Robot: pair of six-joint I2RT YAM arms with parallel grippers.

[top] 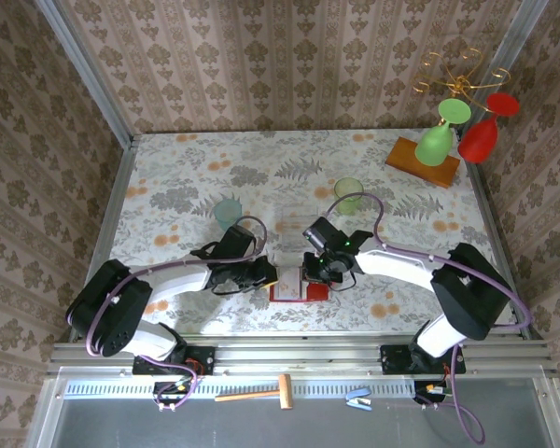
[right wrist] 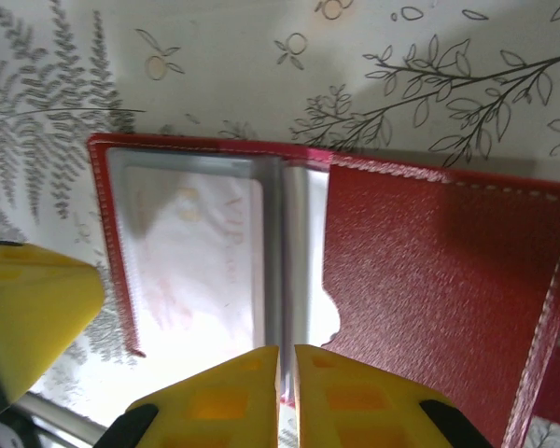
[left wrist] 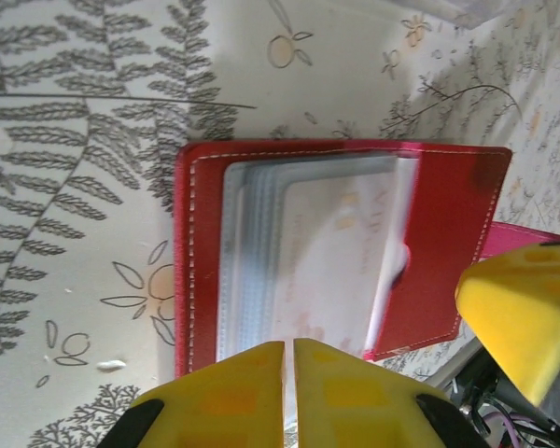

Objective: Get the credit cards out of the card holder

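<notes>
The card holder point(top: 299, 293) lies open near the table's front edge, red with clear sleeves inside point(left wrist: 448, 233) point(right wrist: 448, 280). A pale pinkish-white credit card point(left wrist: 327, 252) point(right wrist: 196, 252) lies flat in a sleeve. My left gripper point(top: 273, 276) point(left wrist: 289, 359) comes in from the left and is still slightly open at the holder's near edge and its sleeves. My right gripper point(top: 310, 275) point(right wrist: 287, 364) comes in from the right and is closing on a thin upright sleeve leaf at the holder's fold. I cannot tell whether a card sits in that leaf. Each wrist view also catches a yellow finger of the other gripper.
A faint clear plastic box point(top: 292, 227) stands just behind the holder. A teal cup point(top: 229, 213) is at back left and a green cup point(top: 348, 191) at back right. A wooden stand point(top: 423, 161) with green and red glasses sits at the far right corner.
</notes>
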